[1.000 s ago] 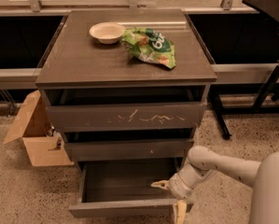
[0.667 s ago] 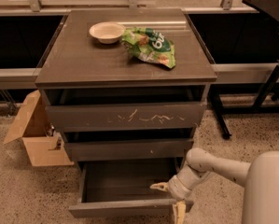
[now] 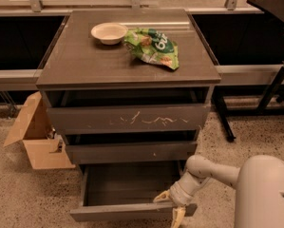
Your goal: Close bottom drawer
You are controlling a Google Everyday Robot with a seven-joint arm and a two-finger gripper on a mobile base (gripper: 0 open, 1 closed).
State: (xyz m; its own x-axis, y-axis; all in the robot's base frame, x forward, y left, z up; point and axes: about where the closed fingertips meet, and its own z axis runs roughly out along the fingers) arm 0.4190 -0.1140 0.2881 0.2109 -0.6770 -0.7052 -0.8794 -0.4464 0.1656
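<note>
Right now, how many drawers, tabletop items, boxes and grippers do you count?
Drawers: 3 (top drawer, middle drawer, bottom drawer pulled out)
Bowl: 1
Snack bag: 1
Cardboard box: 1
Gripper: 1, at the bottom drawer's front, right end
Total: 7

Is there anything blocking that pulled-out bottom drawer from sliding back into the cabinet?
Nothing visible does. The bottom drawer looks empty inside, and no object shows in the opening behind it. The gripper is at the right end of the drawer's front. The cardboard box sits on the floor to the left, apart from the drawer.
</note>
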